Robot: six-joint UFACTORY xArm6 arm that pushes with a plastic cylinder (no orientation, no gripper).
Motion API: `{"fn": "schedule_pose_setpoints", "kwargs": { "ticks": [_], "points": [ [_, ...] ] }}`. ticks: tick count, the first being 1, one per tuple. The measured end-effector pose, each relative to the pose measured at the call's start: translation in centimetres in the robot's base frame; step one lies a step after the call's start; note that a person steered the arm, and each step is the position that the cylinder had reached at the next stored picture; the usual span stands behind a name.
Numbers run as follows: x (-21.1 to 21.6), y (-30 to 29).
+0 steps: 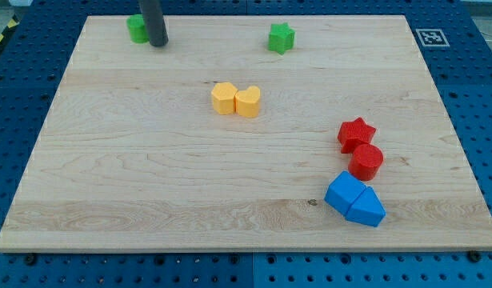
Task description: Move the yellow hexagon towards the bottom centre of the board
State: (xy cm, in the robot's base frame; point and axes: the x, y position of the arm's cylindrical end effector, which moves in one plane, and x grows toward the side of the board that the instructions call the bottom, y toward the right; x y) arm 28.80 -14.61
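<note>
Tip: my tip (158, 44) sits at board's (150, 176) 11 o'clock corner; bare rod, no jaws to part or close.
Green block (136, 29): touching rod at its 9 o'clock, shape partly hidden.
Green star (282, 38): 12 o'clock edge, well apart from tip.
Yellow hexagon (223, 98): near centre, toward 12; 4 o'clock of tip, well apart.
Yellow heart (248, 102): touching hexagon at 3.
Red star (356, 134): 3 o'clock side.
Red cylinder (366, 162): touching star at 5.
Blue blocks: two, (344, 193) and (366, 210), touching, at 5 o'clock.

Bright, even light overhead, soft short shadows under the blocks (no glare), focus sharp throughout.
</note>
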Motion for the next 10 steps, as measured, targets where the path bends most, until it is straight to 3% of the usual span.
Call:
{"fn": "schedule_pose_setpoints", "kwargs": {
  "ticks": [2,3,4,5,6,8,10],
  "points": [
    [10.9,0.6],
    [15.5,6.2],
    [15.0,12.9],
    [11.3,14.9],
    [9.1,13.0],
    [9.2,7.4],
    [16.7,12.3]
  ]
}}
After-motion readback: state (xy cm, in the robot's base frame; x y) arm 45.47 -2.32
